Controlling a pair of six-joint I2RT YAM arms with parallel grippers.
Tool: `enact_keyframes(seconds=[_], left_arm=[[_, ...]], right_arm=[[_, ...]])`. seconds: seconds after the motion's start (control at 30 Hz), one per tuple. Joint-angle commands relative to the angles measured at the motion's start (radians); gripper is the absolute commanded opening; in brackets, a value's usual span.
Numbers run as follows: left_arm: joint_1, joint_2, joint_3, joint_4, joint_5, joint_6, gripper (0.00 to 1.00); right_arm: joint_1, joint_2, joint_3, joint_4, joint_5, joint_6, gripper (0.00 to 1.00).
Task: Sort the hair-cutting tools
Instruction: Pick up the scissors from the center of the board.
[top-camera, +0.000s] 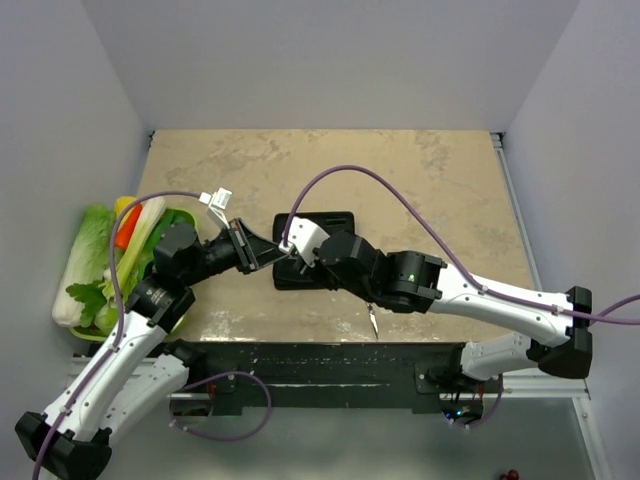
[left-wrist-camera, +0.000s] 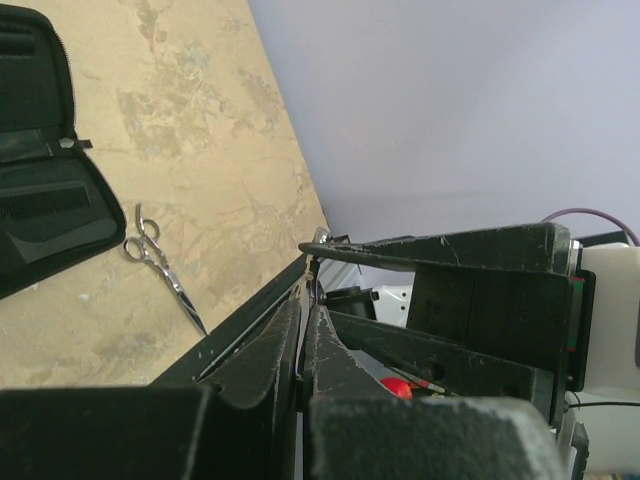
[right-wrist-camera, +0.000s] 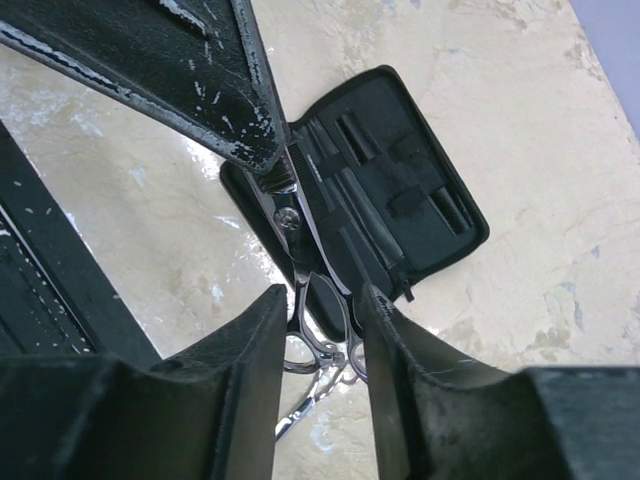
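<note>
One pair of silver scissors (right-wrist-camera: 300, 250) hangs over the open black case (right-wrist-camera: 400, 160). My left gripper (top-camera: 268, 252) is shut on its blades, just past the pivot screw. The ring handles sit between my right gripper's (right-wrist-camera: 322, 295) fingers, which are closing on both rings. In the left wrist view my left gripper (left-wrist-camera: 310, 275) shows shut, with a thin sliver of metal between the pads. A second pair of scissors (top-camera: 372, 322) lies flat on the table near the front edge, also seen as scissors (left-wrist-camera: 160, 265) beside the case (left-wrist-camera: 40, 210). Slim dark pieces sit in the case's slots; I cannot tell whether they are combs.
A green basket of vegetables (top-camera: 100, 265) stands at the table's left edge beside the left arm. A black strip (top-camera: 300, 365) runs along the near edge. The case (top-camera: 325, 225) lies mid-table under both grippers. Grey walls close in the left, far and right sides.
</note>
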Motion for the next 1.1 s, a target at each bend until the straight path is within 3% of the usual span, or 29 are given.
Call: enact_keyframes(seconds=[0.0, 0.1, 0.2, 0.27, 0.33, 0.43, 0.57, 0.67, 0.83, 1.07], left_arm=[[0.000, -0.021, 0.027, 0.034, 0.028, -0.017, 0.00], [0.000, -0.021, 0.027, 0.037, 0.027, -0.018, 0.00], [0.000, -0.010, 0.027, 0.045, 0.027, -0.006, 0.00], [-0.001, 0.013, 0.030, 0.039, 0.008, 0.032, 0.17], [-0.001, 0.027, 0.022, 0.028, 0.002, 0.043, 0.20], [-0.001, 0.048, 0.014, 0.042, -0.015, 0.067, 0.36], [0.000, 0.064, 0.076, -0.093, -0.154, 0.188, 0.69], [0.000, 0.059, 0.145, -0.196, -0.295, 0.264, 0.78], [-0.001, 0.032, 0.182, -0.252, -0.495, 0.299, 0.81], [-0.001, 0.071, 0.031, -0.071, -0.611, 0.269, 0.83]], right_arm=[[0.005, -0.011, 0.040, 0.014, 0.028, 0.000, 0.31], [0.005, -0.019, 0.039, 0.007, 0.039, 0.000, 0.25], [0.005, -0.025, 0.037, -0.003, 0.050, 0.001, 0.25], [0.007, -0.024, 0.040, -0.019, 0.058, -0.002, 0.25], [0.005, -0.016, 0.043, -0.028, 0.074, -0.003, 0.25], [0.005, -0.005, 0.049, -0.048, 0.091, 0.000, 0.25], [0.005, 0.021, 0.057, -0.075, 0.142, -0.008, 0.27], [-0.002, 0.056, 0.071, -0.104, 0.190, -0.012, 0.27], [-0.074, 0.122, 0.112, -0.164, 0.216, -0.018, 0.28], [-0.254, 0.176, 0.137, -0.141, 0.202, -0.087, 0.28]])
